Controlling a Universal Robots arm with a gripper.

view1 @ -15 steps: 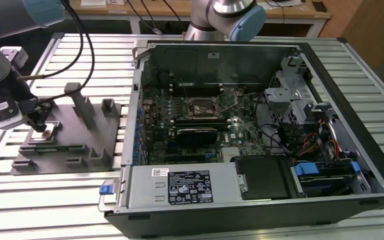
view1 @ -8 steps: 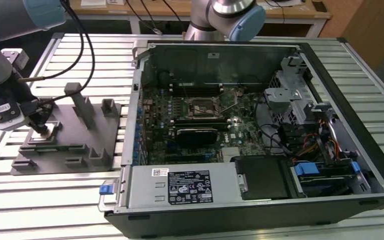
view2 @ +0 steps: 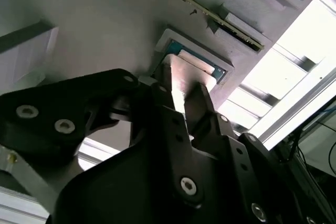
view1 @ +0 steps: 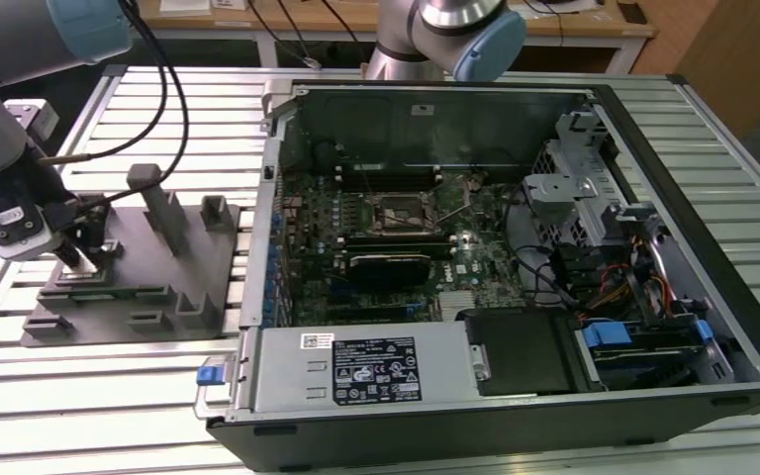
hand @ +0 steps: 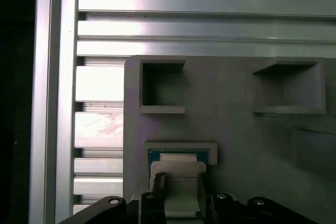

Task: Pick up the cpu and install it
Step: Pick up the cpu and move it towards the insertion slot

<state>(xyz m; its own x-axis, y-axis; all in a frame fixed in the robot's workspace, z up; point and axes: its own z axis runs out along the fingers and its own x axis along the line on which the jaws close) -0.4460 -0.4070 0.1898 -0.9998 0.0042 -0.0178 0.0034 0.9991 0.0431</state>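
The job is at an early stage: the cpu [hand: 176, 162] lies flat in its recess in the grey tray [view1: 155, 297], at nine o'clock from the computer case [view1: 644, 148], so lifting and fitting remain. It is a pale, silvery square with a blue edge. The hand [view2: 184, 95] sits right over it; I cannot tell whether it grips.

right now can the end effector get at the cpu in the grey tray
Probably yes: the end effector sits right over the cpu in its pocket of the tray, with nothing lying between them.
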